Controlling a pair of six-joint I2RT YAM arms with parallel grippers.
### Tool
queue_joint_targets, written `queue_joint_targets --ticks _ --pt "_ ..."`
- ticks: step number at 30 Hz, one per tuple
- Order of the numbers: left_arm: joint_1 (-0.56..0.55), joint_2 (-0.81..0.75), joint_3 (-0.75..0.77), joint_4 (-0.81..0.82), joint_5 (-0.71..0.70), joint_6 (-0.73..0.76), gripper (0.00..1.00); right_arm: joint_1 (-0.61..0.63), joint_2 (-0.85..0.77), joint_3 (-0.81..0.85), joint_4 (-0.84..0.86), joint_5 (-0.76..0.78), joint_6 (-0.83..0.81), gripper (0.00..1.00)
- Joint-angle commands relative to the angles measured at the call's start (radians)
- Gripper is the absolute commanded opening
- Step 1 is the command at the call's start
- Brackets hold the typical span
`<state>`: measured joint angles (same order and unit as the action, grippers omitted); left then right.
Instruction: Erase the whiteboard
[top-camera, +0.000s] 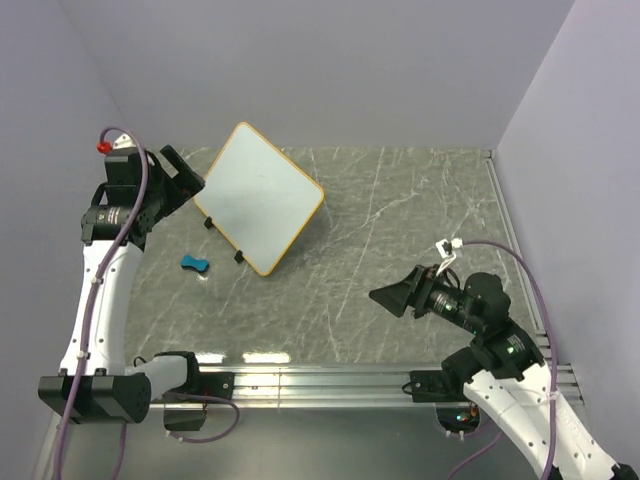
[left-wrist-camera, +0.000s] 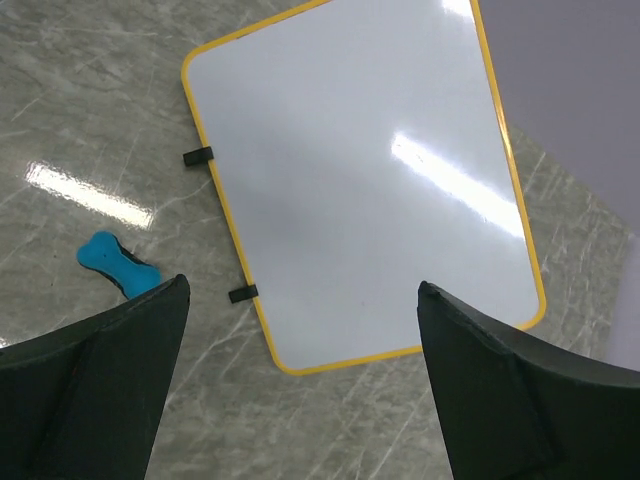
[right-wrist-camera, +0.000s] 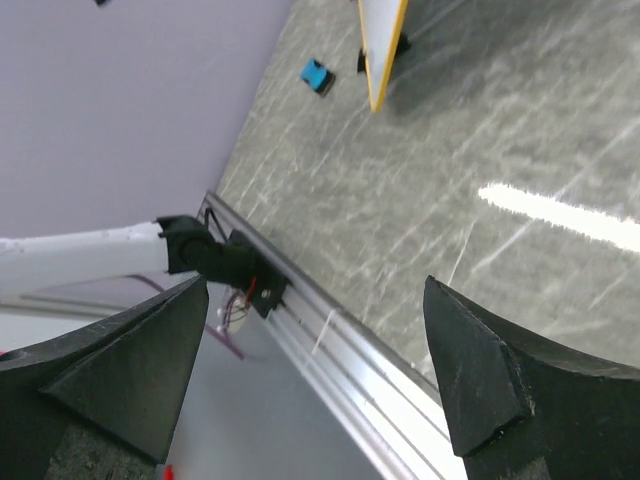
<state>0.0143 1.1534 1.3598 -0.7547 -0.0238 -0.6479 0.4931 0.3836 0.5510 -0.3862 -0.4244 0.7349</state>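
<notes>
Board (top-camera: 262, 195) stands propped at left-centre of table (top-camera: 400, 220), no marks showing, w/ L gripper (top-camera: 185, 172) wide apart & empty just beside its left edge, eraser (top-camera: 195, 264) nearer that arm, R gripper (top-camera: 392, 295) also agape, well apart.

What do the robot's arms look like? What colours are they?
Both arms have white shells and black joints. A purple cable runs along the left arm, with a red tip near its top. Another purple cable loops over the right arm. The fingers are black, chunky wedges.
</notes>
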Motion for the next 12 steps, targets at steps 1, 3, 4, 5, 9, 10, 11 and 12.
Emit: queue_joint_targets --ticks 1,3,4,5,9,10,11,12 --pt "-0.010 -0.009 0.085 -0.092 0.015 0.005 0.99 0.005 -0.058 -0.033 -0.029 -0.034 0.058 0.95" --pt "-0.010 -0.008 0.117 -0.120 0.005 0.010 0.99 0.004 -0.092 -0.042 -0.042 -0.031 0.069 0.95" --pt "-0.008 -0.011 0.124 -0.129 0.010 0.011 0.99 0.005 -0.107 -0.040 -0.048 -0.028 0.072 0.95" --pt "-0.010 -0.014 0.125 -0.132 0.015 0.017 0.99 0.005 -0.114 -0.039 -0.063 -0.025 0.070 0.95" --pt "-0.043 -0.032 0.128 -0.147 0.013 0.027 0.99 0.005 -0.150 -0.033 -0.100 -0.020 0.075 0.95" --pt "-0.048 -0.038 0.130 -0.149 0.009 0.030 0.99 0.005 -0.158 -0.033 -0.108 -0.020 0.075 0.95" --pt "-0.060 -0.043 0.130 -0.147 -0.008 0.037 0.99 0.004 -0.172 -0.034 -0.120 -0.020 0.077 0.95" --pt "-0.062 -0.052 0.131 -0.150 -0.019 0.040 0.99 0.005 -0.179 -0.037 -0.125 -0.025 0.083 0.95"
